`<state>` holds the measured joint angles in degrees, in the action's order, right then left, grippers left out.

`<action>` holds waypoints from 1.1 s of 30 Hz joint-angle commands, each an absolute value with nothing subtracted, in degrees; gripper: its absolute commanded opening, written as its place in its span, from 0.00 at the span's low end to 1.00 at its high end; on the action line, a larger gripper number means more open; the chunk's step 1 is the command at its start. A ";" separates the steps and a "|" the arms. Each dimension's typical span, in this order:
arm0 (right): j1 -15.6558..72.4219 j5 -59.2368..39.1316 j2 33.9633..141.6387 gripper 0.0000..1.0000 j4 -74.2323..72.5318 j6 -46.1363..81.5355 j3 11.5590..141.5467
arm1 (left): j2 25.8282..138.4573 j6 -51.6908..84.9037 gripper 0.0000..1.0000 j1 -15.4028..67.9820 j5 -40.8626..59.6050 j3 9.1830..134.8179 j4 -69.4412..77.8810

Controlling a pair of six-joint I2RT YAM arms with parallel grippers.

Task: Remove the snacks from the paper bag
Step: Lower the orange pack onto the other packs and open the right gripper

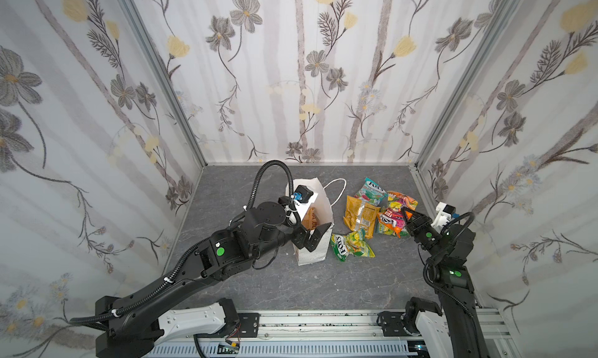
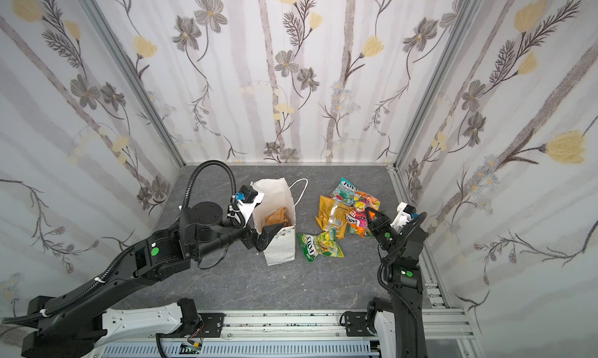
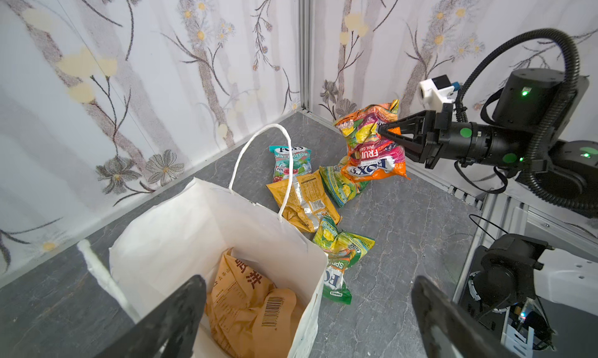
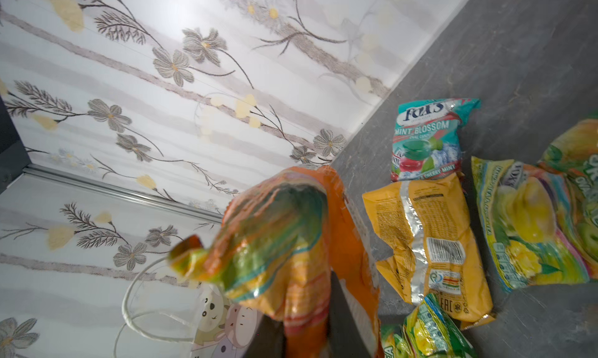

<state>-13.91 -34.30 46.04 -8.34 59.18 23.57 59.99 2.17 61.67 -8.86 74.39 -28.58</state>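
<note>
Looking down in both top views, the tall white paper bag [image 1: 312, 257] stands upright on the grey stone-patterned bench [image 1: 284, 285], and a printed tan crumpled pouch [image 1: 312, 220] lies inside it. The left end effector [image 1: 315, 236] hovers at the bag's near rim, jaws spread wide and empty. Right of the bag, out on the bench, lie a teal foil candy packet [image 1: 370, 191], a yellow-orange chip bag [image 1: 359, 215] and a yellow-green foil candy packet [image 1: 351, 246]. The right end effector [image 1: 407, 214] is clamped on an orange-red foil candy packet [image 1: 390, 225] at the far side of that pile. The left wrist view shows the pouch at the bag's bottom, barcode up. It also shows the orange-red packet hanging from the right end effector's tips above a second yellow-green packet [image 3: 343, 185]; whether the two touch I cannot tell. The lower middle of the right wrist view is taken up by the held packet, blurred, with the other packets lying flat beyond. The pouch looks light, soft and slick, so a pinch on a raised fold or a sealed edge should hold better than one on its flat face. The bag is thin paper and would likely tip or drag if a finger catches its wall.
</note>
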 commanded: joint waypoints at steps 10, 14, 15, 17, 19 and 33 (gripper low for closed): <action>-17.49 -37.92 57.23 0.00 -23.56 57.56 12.30 | 63.34 8.37 1.00 61.61 -8.96 79.00 -35.51; -17.44 -38.54 61.35 0.00 -25.85 56.01 10.54 | 63.97 8.17 1.00 61.66 -8.96 79.15 -35.25; -17.48 -38.35 62.20 0.00 -25.81 55.22 10.30 | 64.31 8.13 1.00 61.61 -8.96 79.20 -35.36; -17.49 -38.03 63.70 0.01 -25.81 53.97 9.85 | 64.80 8.10 1.00 61.62 -8.88 79.59 -35.75; -17.48 -37.50 64.95 0.07 -25.82 53.04 9.24 | 65.21 8.08 1.00 61.61 -9.09 79.97 -36.41; -17.52 -27.65 63.06 0.62 -11.53 46.58 10.72 | 67.32 7.14 1.00 61.61 -11.74 82.86 -39.74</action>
<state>-17.47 -31.31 63.83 -15.59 49.06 9.06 66.92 7.68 61.67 -10.35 82.30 -38.24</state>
